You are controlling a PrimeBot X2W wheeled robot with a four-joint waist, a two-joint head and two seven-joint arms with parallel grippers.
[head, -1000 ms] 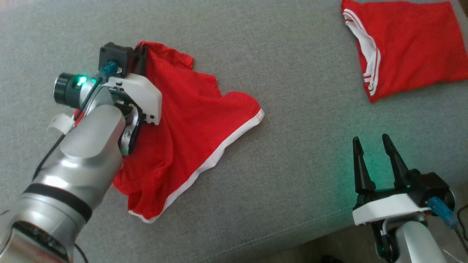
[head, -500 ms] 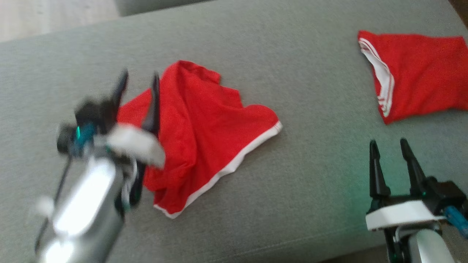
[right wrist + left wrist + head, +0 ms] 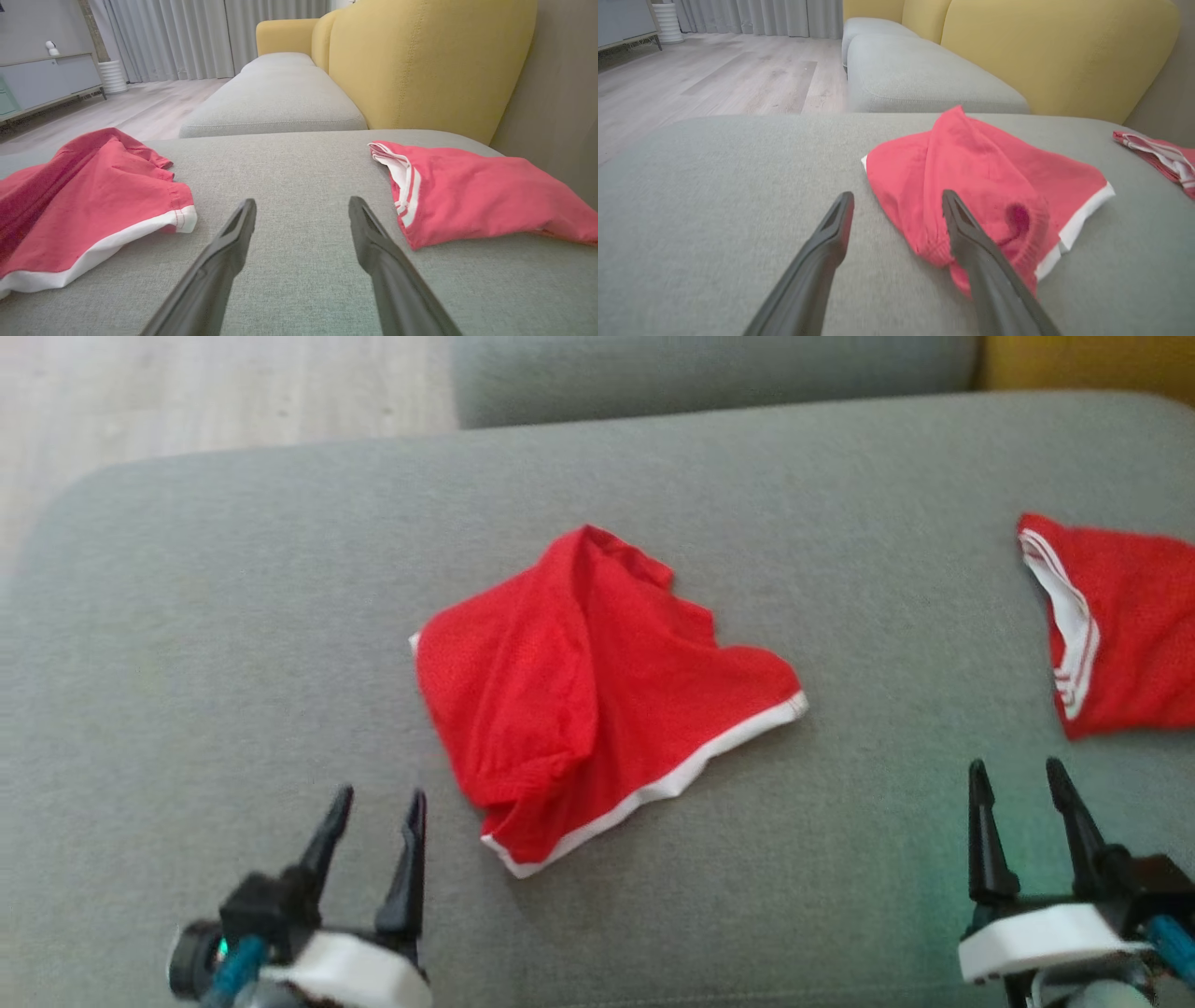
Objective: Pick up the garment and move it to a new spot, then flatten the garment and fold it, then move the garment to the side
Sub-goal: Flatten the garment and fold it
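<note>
Garment (image 3: pixel 597 700) lies free at the middle of the grey cushion (image 3: pixel 233 616), seemingly placed at its spot; flattening, folding and moving aside remain. Red cloth with a white hem, crumpled, one layer bunched into a ridge. Left gripper (image 3: pixel 381 793) and right gripper (image 3: pixel 1016 765): jaws apart, empty, clear of the cloth

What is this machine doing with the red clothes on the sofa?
A two-armed robot is working on a red garment that lies crumpled in the middle of a grey cushion. Nothing holds it right now: the left gripper is open just beside its near edge, and the right gripper is open off to the side. A second red garment lies further right. The flattening and folding are not yet done.
</note>
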